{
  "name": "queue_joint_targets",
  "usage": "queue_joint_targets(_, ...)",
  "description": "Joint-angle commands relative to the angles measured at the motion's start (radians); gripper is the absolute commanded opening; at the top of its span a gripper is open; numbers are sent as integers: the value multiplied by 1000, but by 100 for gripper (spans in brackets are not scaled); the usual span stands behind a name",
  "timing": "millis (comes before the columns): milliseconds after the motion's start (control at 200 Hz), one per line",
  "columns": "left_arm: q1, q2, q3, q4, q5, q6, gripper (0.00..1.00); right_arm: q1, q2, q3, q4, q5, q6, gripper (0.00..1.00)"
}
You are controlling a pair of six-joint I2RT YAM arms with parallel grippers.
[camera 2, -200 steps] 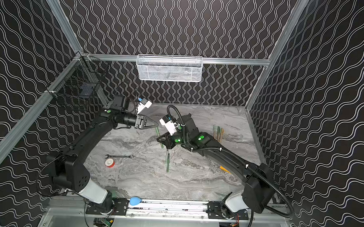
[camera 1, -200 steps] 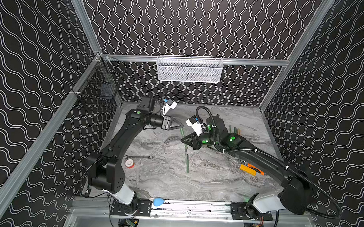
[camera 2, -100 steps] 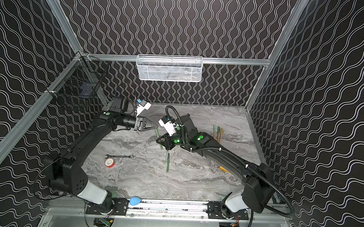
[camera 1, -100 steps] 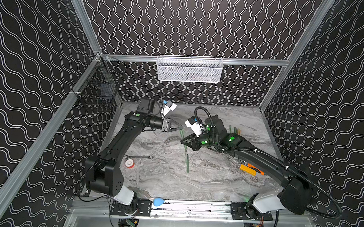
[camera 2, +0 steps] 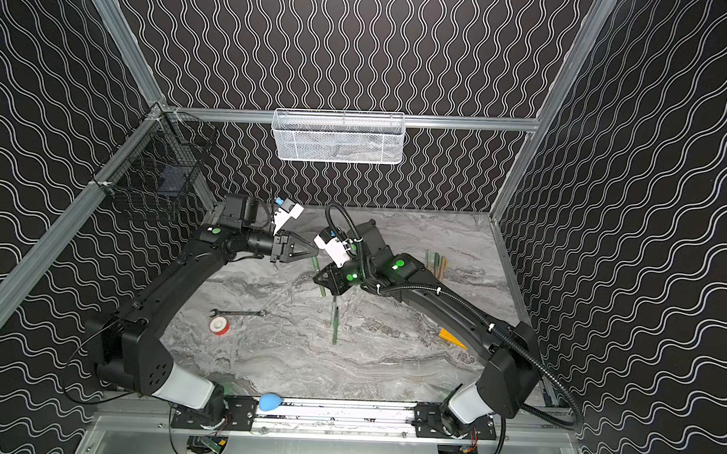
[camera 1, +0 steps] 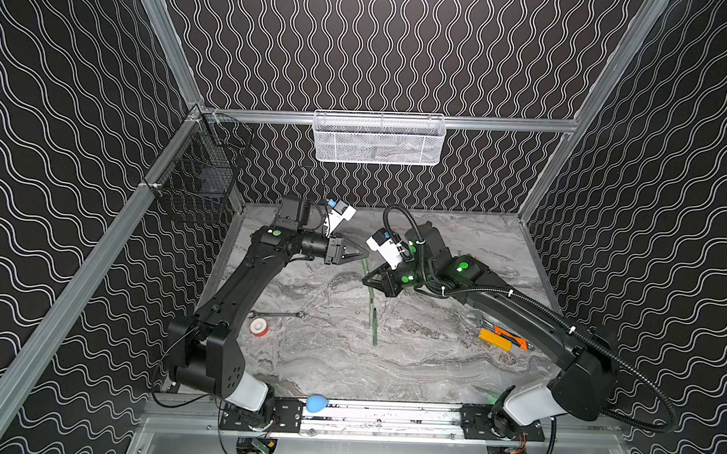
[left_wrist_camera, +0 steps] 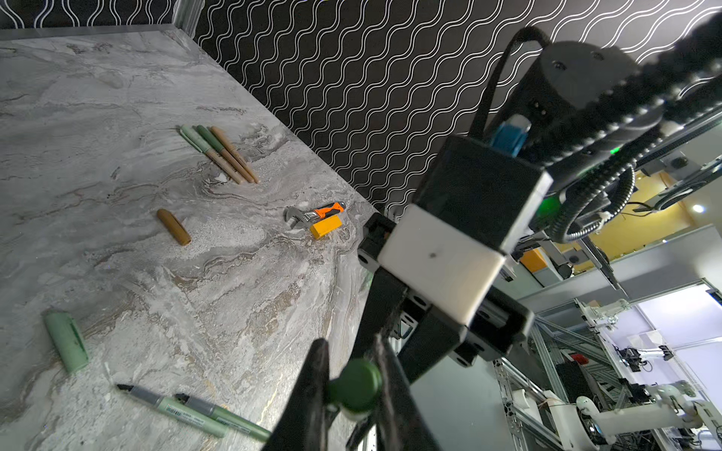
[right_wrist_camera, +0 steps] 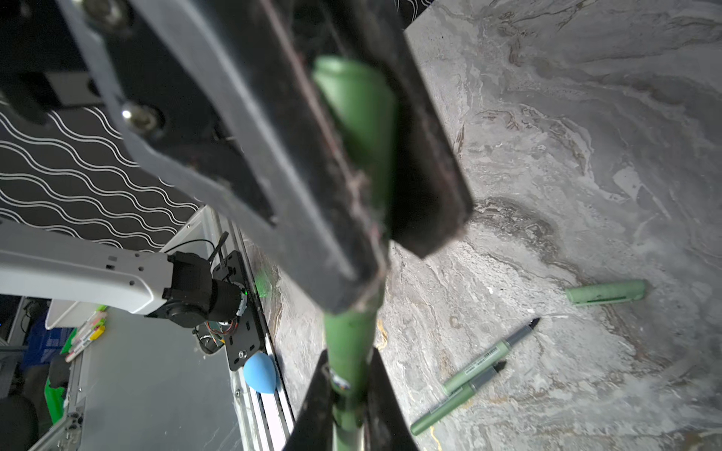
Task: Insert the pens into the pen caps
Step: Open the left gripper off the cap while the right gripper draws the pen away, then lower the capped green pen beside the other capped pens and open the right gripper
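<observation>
Capping step: green cap (left_wrist_camera: 353, 386) clamped in left hand (camera 1: 363, 257), green pen (right_wrist_camera: 347, 343) in right hand (camera 1: 365, 281); a straight push toward 12 o'clock is judged needed.

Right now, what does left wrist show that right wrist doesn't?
Left wrist only: three pens side by side near the wall, tan cap, adjustable wrench, yellow utility knife. Right wrist only: dark green pen in the right jaws, blue egg-shaped object. Both: pale green cap, two uncapped pens, dark green cap in the left jaws.
</observation>
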Motion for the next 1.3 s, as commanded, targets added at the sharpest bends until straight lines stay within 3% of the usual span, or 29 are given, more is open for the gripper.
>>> queue_joint_targets(0,0,-6,-10,-80,55,-17,7,-8,-33,-29,193,31,1,0)
queue_joint_targets(35,9,-10,-15,-59,70,-36,16,-9,-44,-49,190,32,8,0)
queue_joint_targets(70,17,-15,-18,-37,81,-56,34,-13,-54,-68,183,28,13,0)
queue_joint_targets(140,36,-25,-27,17,93,-99,57,-23,-62,-92,141,43,21,0)
queue_joint_targets(210,56,-36,-33,52,92,-129,73,-40,-66,-109,82,88,28,0)
queue_joint_targets(285,68,-41,-40,69,78,-148,98,-70,-60,-119,13,132,35,0)
queue_joint_targets(556,72,-49,-36,22,12,-131,99,-290,126,-6,-303,335,64,0)
queue_joint_targets(796,72,-87,-49,-37,-52,-95,99,-481,317,85,-384,500,-6,0)
queue_joint_targets(996,72,-135,-83,-42,-85,-89,99,-519,499,197,-433,659,-50,8)
queue_joint_targets(1111,72,-149,-91,-49,-96,-85,99,-534,560,244,-448,690,-51,18)
queue_joint_targets(1296,72,-152,-99,-52,-106,-79,99,-545,631,301,-475,723,-63,24)
